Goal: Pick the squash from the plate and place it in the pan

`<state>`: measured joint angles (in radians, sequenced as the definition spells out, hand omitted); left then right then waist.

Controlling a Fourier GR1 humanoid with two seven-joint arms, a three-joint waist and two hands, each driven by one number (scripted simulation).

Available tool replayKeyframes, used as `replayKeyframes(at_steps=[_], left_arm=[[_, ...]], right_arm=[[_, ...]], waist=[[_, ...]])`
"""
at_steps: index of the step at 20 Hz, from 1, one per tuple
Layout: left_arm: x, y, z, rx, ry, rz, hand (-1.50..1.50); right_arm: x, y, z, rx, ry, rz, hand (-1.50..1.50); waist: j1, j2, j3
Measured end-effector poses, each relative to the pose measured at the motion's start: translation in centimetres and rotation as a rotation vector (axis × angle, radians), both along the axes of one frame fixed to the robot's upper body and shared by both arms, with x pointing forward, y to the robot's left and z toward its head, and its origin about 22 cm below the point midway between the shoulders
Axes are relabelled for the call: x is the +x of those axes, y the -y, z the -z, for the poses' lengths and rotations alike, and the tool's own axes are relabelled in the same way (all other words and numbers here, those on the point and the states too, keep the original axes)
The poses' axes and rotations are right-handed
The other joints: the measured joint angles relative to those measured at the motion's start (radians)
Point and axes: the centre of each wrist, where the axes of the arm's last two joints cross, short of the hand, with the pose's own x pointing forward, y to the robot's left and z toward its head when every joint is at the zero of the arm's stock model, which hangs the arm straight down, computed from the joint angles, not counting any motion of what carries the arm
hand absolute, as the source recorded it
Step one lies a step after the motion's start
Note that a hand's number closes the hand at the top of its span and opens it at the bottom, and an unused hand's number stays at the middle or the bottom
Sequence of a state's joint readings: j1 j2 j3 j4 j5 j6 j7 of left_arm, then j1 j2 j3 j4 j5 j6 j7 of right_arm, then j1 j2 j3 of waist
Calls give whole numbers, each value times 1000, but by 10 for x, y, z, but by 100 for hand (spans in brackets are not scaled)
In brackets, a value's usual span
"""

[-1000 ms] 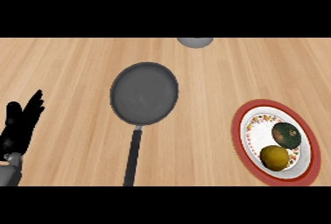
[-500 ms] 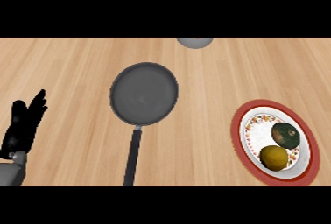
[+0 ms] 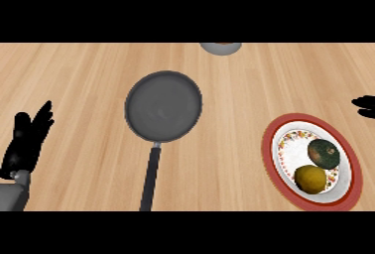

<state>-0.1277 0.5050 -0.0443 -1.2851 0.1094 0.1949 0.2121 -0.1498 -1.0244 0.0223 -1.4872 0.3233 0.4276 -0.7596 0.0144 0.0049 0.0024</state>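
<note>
The squash (image 3: 324, 153), a dark green, rounded, mottled fruit, sits on the plate (image 3: 281, 133) near the counter's right edge, twd the front. Just beside it on the same plate, on the front side, lies a smooth yellow-olive round fruit (image 3: 310, 178); the two look to be touching or nearly so. The plate is oval in this view, w/ a wide red rim, a white centre & a ring of small floral pattern between; no writing is legible on it.

Well apart to the left, abt mid-counter, rests the pan (image 3: 163, 105): a dark grey, matte, round pan w/ a long, straight black handle running twd the counter's front edge. Nothing lies inside it.

The right hand (image 3: 365, 106) shows only as black fingertips at the counter's right edge, above the plate & apart from it; whether its fingers are spread or curled can't be told. The left hand (image 3: 26, 140) rests near the left edge, fingers straight, up & apart, holding nothing, w/ a grey forearm below.

A grey rounded object (image 3: 220, 47), partly cut off, sits at the counter's back edge. The counter (image 3: 88, 69) is light wood w/ fine grain lines running front to back.
</note>
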Motion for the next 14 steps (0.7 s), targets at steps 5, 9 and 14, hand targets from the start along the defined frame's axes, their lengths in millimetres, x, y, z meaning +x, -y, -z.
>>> replayKeyframes(at_steps=[5, 9, 14], left_arm=[[-1, 1, -1, 0, -1, -5, 0], [-4, 0, -1, 3, -3, -5, 0], [-7, -4, 3, -1, -7, -12, 0]], right_arm=[[-4, 1, 32, -112, -15, -30, -150], [6, 0, 56, -147, -15, -33, -150], [10, 3, 76, -184, 2, -23, -150]], waist=[[-5, -2, -1], [-2, -3, -2], [-8, -4, -2]])
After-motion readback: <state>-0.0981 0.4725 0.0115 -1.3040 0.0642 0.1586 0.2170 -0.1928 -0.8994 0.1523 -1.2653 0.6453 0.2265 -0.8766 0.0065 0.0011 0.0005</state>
